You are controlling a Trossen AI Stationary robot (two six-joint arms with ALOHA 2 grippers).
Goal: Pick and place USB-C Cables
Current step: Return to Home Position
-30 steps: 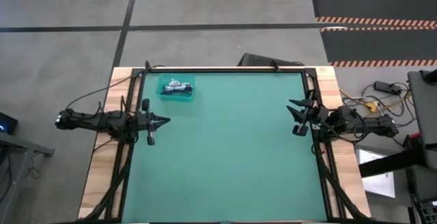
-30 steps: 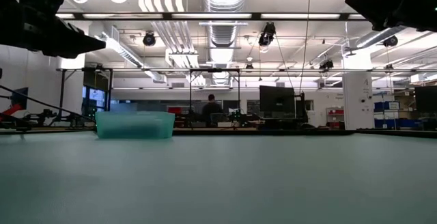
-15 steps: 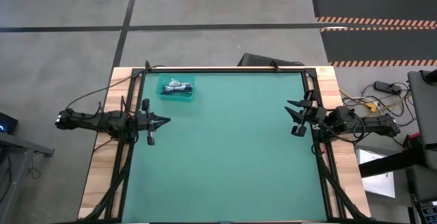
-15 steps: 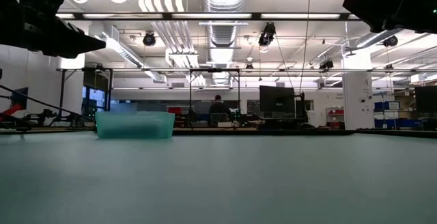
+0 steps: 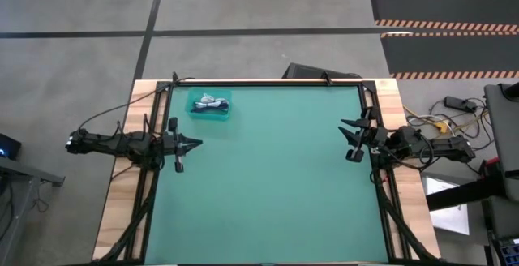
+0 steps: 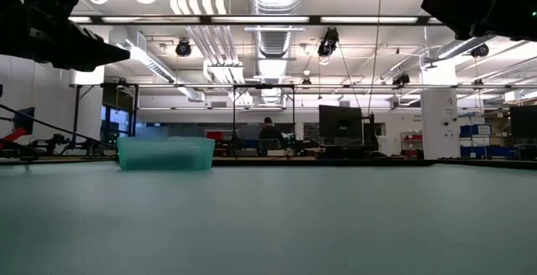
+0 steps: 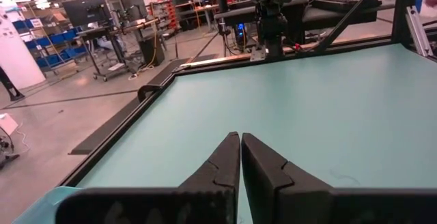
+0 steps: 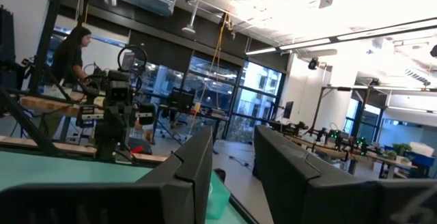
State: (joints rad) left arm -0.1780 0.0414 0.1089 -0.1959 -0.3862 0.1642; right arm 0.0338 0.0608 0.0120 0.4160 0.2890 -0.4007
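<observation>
From above, the USB-C cables [image 5: 212,100] are a small pale and dark tangle inside the teal bin [image 5: 197,113]. White and dark strands can be made out. Darker bundles can be told from the bin's floor, and the count is unclear. In the low view the bin [image 6: 165,154] shows only its cloudy wall, and what is in it cannot be seen. It stands in the far left corner of the green surface [image 5: 276,193].

The left arm [image 5: 122,144] lies over the left edge of the surface. The left jaws are nearer than the bin and just to its left, apart from it and lifted clear of the surface. In the left wrist view their fingers [image 7: 222,161] are pressed together with nothing between them.

The right arm [image 5: 422,146] is at the right edge, and the right jaws are well apart from the bin, across the width of the surface. Its fingers [image 8: 198,159] stand parted with a clear gap between them and hold nothing. In the low view both arms are cut off at the top corners.
</observation>
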